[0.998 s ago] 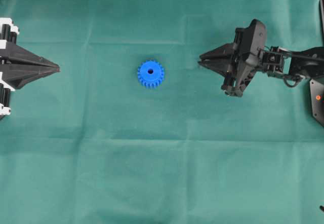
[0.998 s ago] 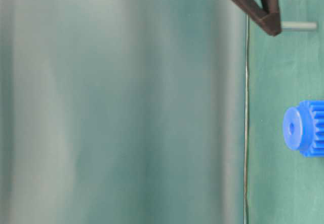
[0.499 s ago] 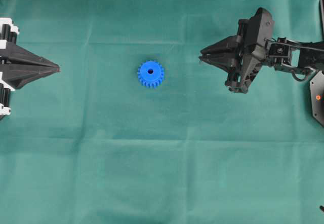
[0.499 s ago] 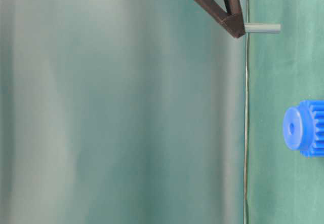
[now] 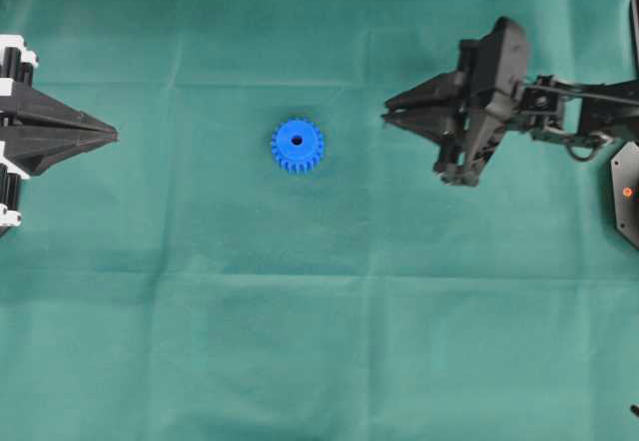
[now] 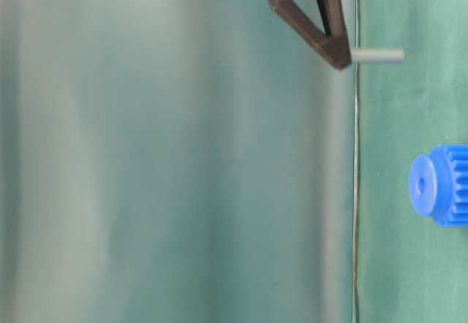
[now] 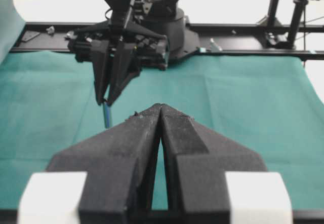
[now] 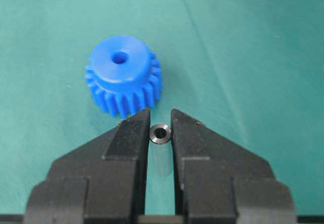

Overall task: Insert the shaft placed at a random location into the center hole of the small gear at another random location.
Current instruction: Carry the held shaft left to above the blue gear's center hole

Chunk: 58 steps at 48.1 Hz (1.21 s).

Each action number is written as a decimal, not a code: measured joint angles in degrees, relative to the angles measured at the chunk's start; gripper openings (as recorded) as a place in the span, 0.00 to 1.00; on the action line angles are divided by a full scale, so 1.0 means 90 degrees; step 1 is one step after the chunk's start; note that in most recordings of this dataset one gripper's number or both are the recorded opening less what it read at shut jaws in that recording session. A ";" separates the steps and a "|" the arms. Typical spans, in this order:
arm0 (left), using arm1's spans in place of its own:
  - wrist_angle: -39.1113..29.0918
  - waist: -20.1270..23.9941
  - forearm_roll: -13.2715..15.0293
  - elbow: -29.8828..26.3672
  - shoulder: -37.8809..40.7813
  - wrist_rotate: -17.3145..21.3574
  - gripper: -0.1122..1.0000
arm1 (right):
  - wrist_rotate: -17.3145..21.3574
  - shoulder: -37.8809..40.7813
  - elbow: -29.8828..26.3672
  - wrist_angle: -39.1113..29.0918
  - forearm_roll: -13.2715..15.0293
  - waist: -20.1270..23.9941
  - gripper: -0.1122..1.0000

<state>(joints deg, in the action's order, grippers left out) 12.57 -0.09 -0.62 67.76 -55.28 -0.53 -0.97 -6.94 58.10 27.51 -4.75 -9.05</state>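
1. Far left of the overhead view, our left claw (image 5: 100,135) sits parked at the edge of the green cloth (image 5: 319,341), its jaws pressed together on nothing. We leave it there; it has no part in this step.

2. Moving right, the blue gear (image 5: 297,146) lies flat on the cloth, alone, with its hole (image 5: 297,141) facing up. From the right wrist camera the hole is dark, round and unblocked.

3. Further right, our right claw (image 5: 391,118) hangs above the cloth, well apart from the gear, clenched on the pin (image 6: 376,55). The table-level view shows the pin sticking out past the fingertips (image 6: 338,58) with its free end clear of the cloth.

4. The step in hand, as we read it, is carrying the pin across to the gear. We would keep the height we have, so the tip passes over the teeth rather than knocking the gear sideways.

5. The wrist view is our best guide: bring the pin's end (image 8: 160,133) right over the hole (image 8: 120,58) before lowering anything.

6. We want the pin square to the gear's face. Any tilt and the tip would likely catch the rim of the hole.

7. Descend slowly and hold the grip firm until the pin is seated; the gear is loose and would slide under a push.
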 measured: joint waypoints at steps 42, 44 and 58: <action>0.0000 0.0000 0.0010 0.0000 0.0000 0.0010 0.10 | 0.0000 0.1523 -0.2139 -0.0488 0.0322 0.0352 0.21; 0.0020 0.0000 0.0010 0.0000 0.0010 0.0000 0.10 | 0.0000 0.1533 -0.2139 -0.0488 0.0322 0.0342 0.21; 0.0020 0.0000 0.0010 0.0010 0.0000 0.0000 0.10 | 0.0000 0.1523 -0.2139 -0.0479 0.0322 0.0342 0.21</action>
<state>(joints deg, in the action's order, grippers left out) 12.74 -0.09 -0.53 67.85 -55.28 -0.53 -0.97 6.77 38.85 23.20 -1.85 -5.98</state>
